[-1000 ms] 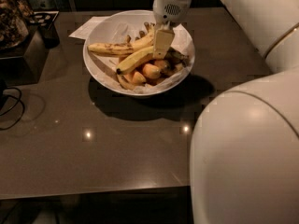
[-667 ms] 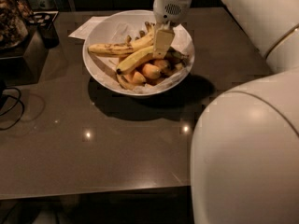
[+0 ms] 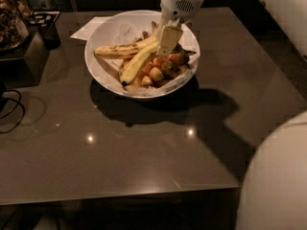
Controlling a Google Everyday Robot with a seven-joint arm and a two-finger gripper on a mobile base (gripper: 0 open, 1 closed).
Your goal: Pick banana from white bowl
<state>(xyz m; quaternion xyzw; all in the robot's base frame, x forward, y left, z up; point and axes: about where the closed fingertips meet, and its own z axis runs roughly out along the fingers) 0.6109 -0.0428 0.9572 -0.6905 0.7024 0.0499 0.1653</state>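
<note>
The white bowl (image 3: 108, 73) stands at the back middle of the dark table. The banana (image 3: 136, 63), smooth and yellow, lies slanted across the bowl's middle with its dark tip at the lower left. A long brown-speckled banana (image 3: 117, 51) lies behind it, and short stubby orange-yellow bananas (image 3: 160, 71) are heaped to its right. My gripper (image 3: 169, 41) reaches straight down into the bowl from the white wrist (image 3: 180, 1) and sits at the banana's upper right end. The banana's stem is hidden behind the gripper.
A white paper sheet (image 3: 88, 28) lies under the bowl's back left. A dark box (image 3: 45, 30) and a cluttered basket (image 3: 12, 20) stand at the far left, with a black cable (image 3: 12, 107) below them. My white arm's shell (image 3: 276, 176) fills the lower right corner.
The gripper has closed on the banana and risen slightly, and the banana now lies more steeply in the bowl. The big white arm links at the right have drawn back toward the right edge, uncovering more of the table.
</note>
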